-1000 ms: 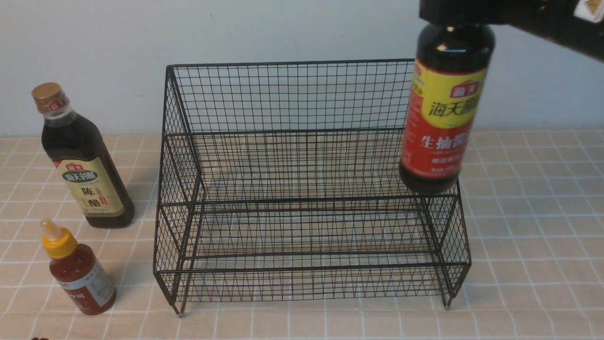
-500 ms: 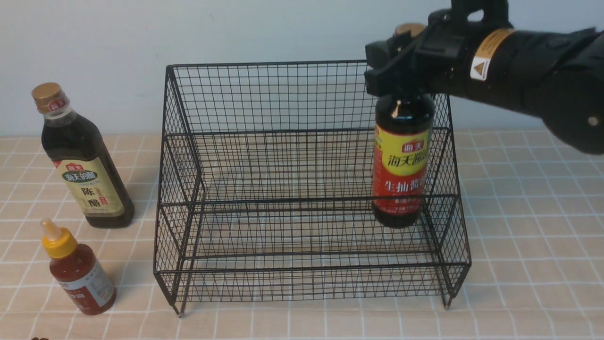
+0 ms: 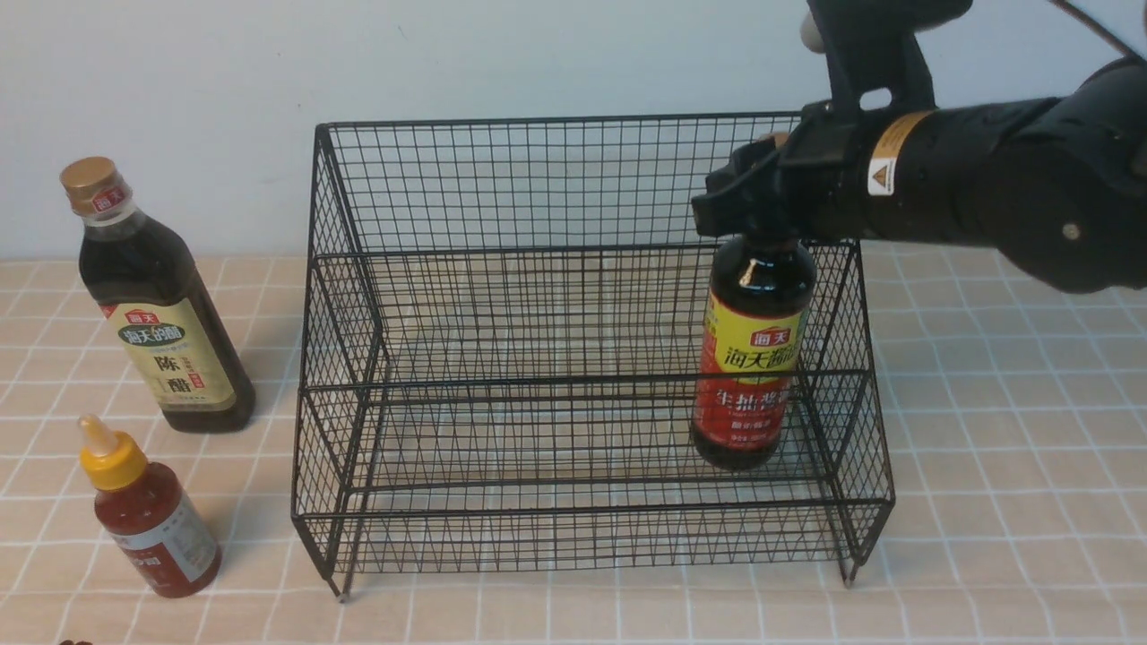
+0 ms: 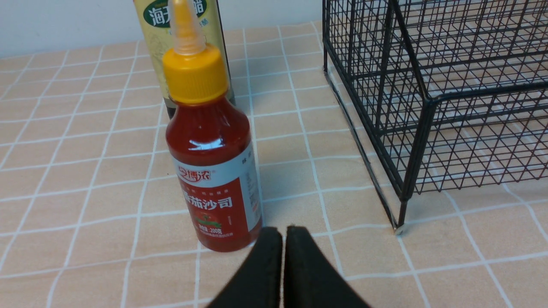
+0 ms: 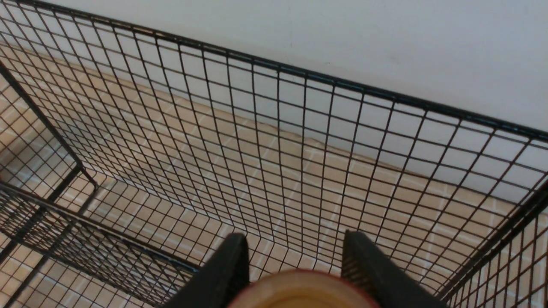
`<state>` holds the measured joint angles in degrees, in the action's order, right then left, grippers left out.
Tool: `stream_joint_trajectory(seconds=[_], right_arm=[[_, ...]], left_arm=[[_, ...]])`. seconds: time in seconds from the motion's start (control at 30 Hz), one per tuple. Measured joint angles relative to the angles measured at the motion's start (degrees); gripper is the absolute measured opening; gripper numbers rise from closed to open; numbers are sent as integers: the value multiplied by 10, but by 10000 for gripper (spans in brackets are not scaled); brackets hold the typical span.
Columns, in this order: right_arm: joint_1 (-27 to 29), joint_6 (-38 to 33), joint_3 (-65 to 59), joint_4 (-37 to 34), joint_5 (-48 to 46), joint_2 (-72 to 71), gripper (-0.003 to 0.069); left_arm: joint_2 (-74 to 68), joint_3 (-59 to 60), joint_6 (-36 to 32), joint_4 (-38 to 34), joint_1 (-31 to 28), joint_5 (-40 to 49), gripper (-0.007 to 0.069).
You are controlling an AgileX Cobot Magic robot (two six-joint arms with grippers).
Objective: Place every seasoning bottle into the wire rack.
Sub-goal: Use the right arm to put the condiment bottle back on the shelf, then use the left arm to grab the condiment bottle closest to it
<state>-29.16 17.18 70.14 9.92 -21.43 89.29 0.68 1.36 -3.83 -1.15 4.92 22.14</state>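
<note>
The dark soy bottle (image 3: pixel 751 376) with the yellow-red label hangs upright inside the right end of the wire rack (image 3: pixel 538 179), its base at or just above a lower tier. My right gripper (image 3: pixel 762 215) is shut on its neck; in the right wrist view the fingers (image 5: pixel 231 265) flank its cap (image 5: pixel 302 293). Left of the rack, the tall vinegar bottle (image 3: pixel 157 305) and the small red sauce bottle (image 3: pixel 152 520) stand on the table. My left gripper (image 4: pixel 282 233) is shut and empty, just in front of the red sauce bottle (image 4: pixel 212 162).
The tiled tablecloth (image 3: pixel 1004 448) covers the table, with a pale wall close behind the rack. A rack leg (image 4: pixel 400 214) stands near my left gripper. The right arm (image 3: pixel 986 197) reaches over the rack's right side.
My right arm has carried the soy bottle from above the rack's right edge leftward and down into the rack. The left gripper and the other two bottles have not moved.
</note>
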Motion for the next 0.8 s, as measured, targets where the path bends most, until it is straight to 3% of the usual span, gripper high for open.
stream_joint_trajectory(seconds=[0.23,0.53,0.6,0.67,0.77,0.8], right_arm=[[-1,2,0,-26,-22,-41,457],[-1,2,1,-26,-86,-169,474],[-1,1,2,-26,-132,-205,451],[-1,-7,3,-26,-219,-258,375],[-1,-24,4,-29,-305,-316,241],[-1,-32,4,-34,-341,-347,160]], left_arm=[[0,0,0,0,0,0,-7],[0,0,0,0,0,0,-7],[0,0,0,0,0,0,-7],[0,0,0,0,0,0,-7],[0,0,0,0,0,0,-7],[0,0,0,0,0,0,-7]])
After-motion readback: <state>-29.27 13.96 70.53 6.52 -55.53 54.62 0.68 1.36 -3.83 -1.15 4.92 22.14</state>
